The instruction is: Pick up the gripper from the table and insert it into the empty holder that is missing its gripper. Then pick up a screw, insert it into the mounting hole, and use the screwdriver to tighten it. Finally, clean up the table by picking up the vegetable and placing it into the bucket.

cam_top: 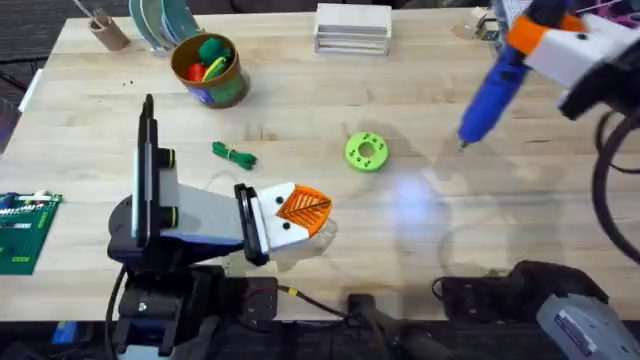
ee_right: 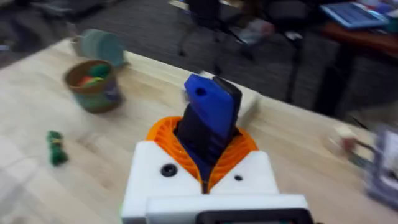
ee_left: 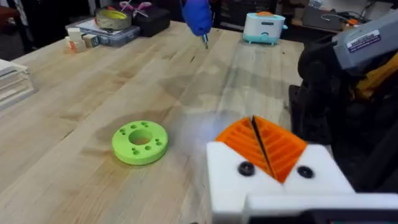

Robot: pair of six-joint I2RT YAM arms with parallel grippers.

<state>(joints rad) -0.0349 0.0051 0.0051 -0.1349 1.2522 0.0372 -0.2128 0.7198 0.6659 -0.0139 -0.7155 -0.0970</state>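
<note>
My right gripper (cam_top: pixel 535 42) hangs above the table's (cam_top: pixel 420 110) far right, shut on the blue screwdriver (cam_top: pixel 488 92), whose bit points down over the wood. In the right wrist view its orange pads (ee_right: pixel 239 146) clamp the screwdriver (ee_right: pixel 211 102). My left gripper (cam_top: pixel 300 208) rests low near the front, orange tips pressed together with nothing between them; a dark screw head (ee_left: pixel 246 168) sits in each white mount. The dark-green vegetable (cam_top: pixel 234 153) lies left of centre. The bucket (cam_top: pixel 222 92) stands at the back left with toys inside. A loose gripper and an empty holder are out of view.
A bright green disc with holes (cam_top: pixel 366 151) lies mid-table, between the two grippers. A white box (cam_top: pixel 352 28) sits at the far edge, and plates and a brown cup (cam_top: pixel 105 30) at the back left. A green circuit board (cam_top: pixel 20 230) lies at the left edge.
</note>
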